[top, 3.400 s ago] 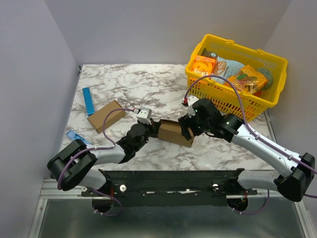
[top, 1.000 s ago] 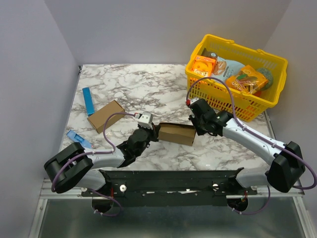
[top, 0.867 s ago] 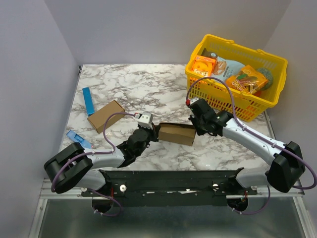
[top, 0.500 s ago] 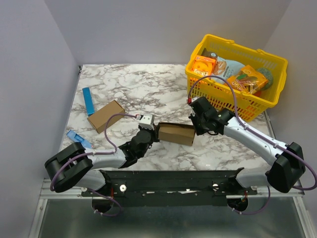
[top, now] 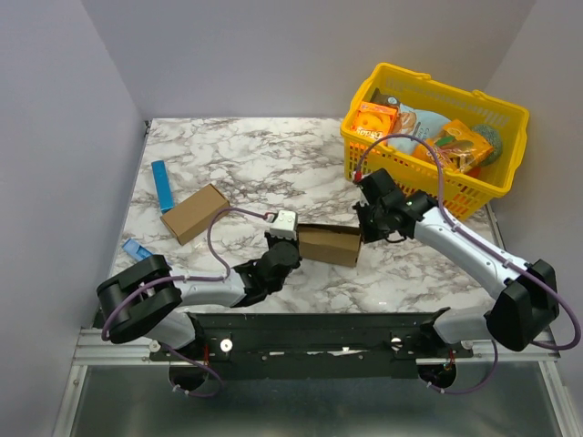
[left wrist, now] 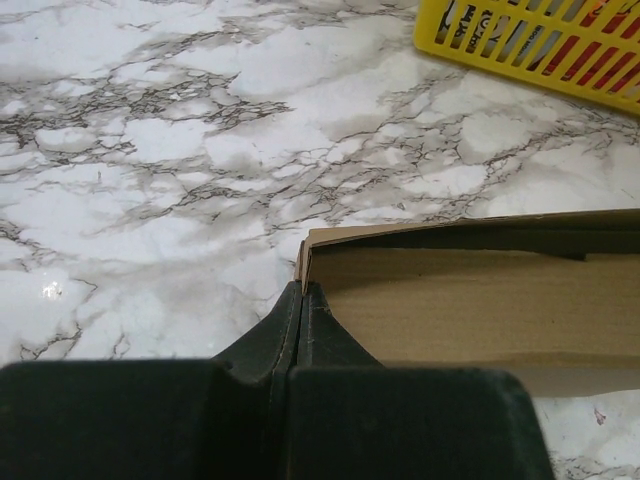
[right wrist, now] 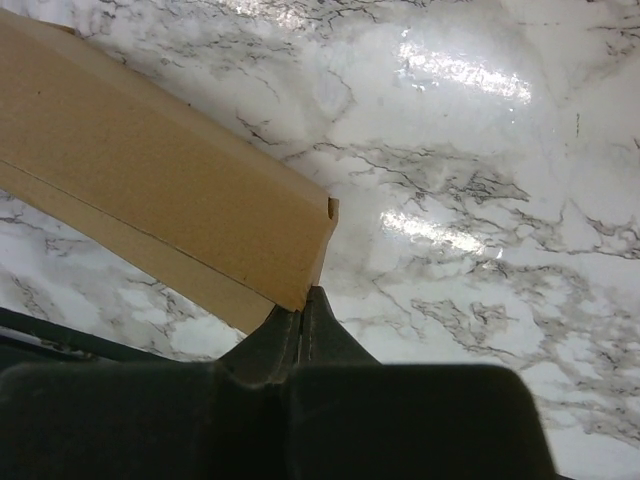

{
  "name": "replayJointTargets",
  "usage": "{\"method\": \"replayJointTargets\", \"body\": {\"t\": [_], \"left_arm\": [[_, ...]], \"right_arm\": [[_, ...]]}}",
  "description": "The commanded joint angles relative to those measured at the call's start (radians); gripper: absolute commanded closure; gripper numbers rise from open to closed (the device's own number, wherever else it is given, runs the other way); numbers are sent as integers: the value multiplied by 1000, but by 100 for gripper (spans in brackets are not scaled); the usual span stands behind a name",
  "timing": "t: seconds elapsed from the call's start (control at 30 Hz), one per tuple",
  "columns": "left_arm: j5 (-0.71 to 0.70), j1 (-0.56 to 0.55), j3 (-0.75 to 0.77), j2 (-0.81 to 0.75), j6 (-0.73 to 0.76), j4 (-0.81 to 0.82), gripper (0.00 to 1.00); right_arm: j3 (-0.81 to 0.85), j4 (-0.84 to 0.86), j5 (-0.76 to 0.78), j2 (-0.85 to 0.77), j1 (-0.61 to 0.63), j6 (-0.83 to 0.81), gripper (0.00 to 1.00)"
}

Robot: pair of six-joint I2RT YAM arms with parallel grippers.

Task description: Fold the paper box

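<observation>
The paper box (top: 328, 244) is a small brown oblong carton lying mid-table between my two arms. My left gripper (top: 293, 240) is at its left end. In the left wrist view the fingers (left wrist: 320, 330) are pressed together, and the thin edge of the box's wall (left wrist: 470, 300) comes out at my left gripper's tips (left wrist: 302, 292). My right gripper (top: 365, 231) is at the box's right end. In the right wrist view it (right wrist: 305, 300) is shut, and the box's lower corner (right wrist: 150, 190) sits at its seam.
A yellow basket (top: 499, 109) of orange snack packs stands at the back right; its mesh wall (left wrist: 530, 50) shows beyond the box. Another brown carton (top: 194, 213), a blue strip (top: 164, 185) and a small blue piece (top: 137, 248) lie on the left.
My right gripper has closed at the box's right corner. My left wrist has slid rightward, closer to the box's left end. The box has shifted slightly to the right.
</observation>
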Motion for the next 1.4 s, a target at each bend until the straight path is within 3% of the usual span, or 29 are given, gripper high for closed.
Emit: {"method": "replayJointTargets", "body": {"t": [0.0,0.57,1.37], "left_arm": [[1,-43,-26,111,11,-333,100],[-47,-85,43,225,17,-389,100],[-75,-85,45,251,-1,-407,100]], "right_arm": [[16,51,-151,-7,-53,34,99],[20,52,-338,-25,-216,-3,99],[51,3,-437,-4,-357,-84,99]]}}
